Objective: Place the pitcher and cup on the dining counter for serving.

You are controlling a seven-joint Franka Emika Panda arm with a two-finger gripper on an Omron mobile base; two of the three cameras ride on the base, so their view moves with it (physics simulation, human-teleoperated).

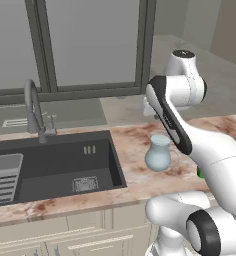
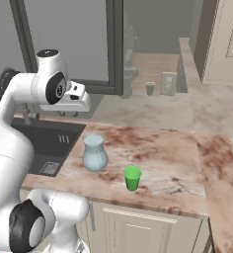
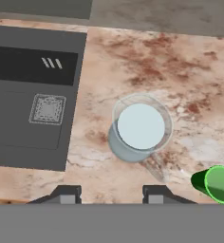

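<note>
While the arm is reaching up over the sink tabletop (image 1: 135,150), the dark sink (image 1: 50,165) is filling the left of the left base view, with its curved grey faucet (image 1: 34,112) standing behind the basin at centre left. Right of the basin, near the middle of that frame, the pitcher (image 1: 158,154) is standing upright on the marbled stone, just left of the white forearm. In the right base view the pitcher (image 2: 94,153) is sitting just left of centre, and the cup (image 2: 133,178) is standing upright near it, lower and to the right, apart from it. Farther back, in the upper middle of that view, the cup's reflection is showing in the glossy wall.

In the hand view the sink (image 3: 33,95) is taking up the left side, the pitcher (image 3: 140,127) is showing its round mouth at centre, and the cup (image 3: 217,184) is sitting at the lower right edge. The claw (image 3: 108,195) is hanging above the tabletop at the bottom centre, its two dark fingertips (image 3: 66,194) spread apart and pinching nothing, clear of the pitcher.
</note>
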